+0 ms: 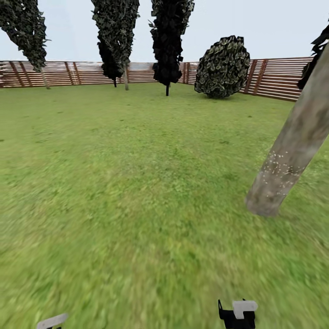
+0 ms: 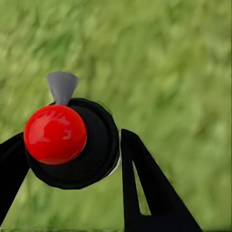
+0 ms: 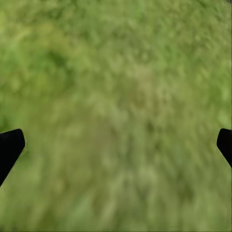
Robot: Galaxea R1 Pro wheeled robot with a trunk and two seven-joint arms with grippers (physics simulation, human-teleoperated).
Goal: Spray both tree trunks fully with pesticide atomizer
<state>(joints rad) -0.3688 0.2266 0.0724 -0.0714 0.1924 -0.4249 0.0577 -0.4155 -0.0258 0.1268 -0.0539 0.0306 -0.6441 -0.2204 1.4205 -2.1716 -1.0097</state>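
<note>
Atomizer (image 2: pixel 72 142) sits clenched in your left hand (image 2: pixel 67 159); right hand (image 3: pixel 116 145) released; speckled trunk (image 1: pixel 290 155) needs more spray.

- Standing at near right on the grass floor (image 1: pixel 137 192): a leaning tree trunk (image 1: pixel 292 151).
- Running along the far edge: the fence (image 1: pixel 274 77).
- Standing before the fence: a rounded bush (image 1: pixel 223 67) at far right, columnar trees (image 1: pixel 168 41) left of it.
</note>
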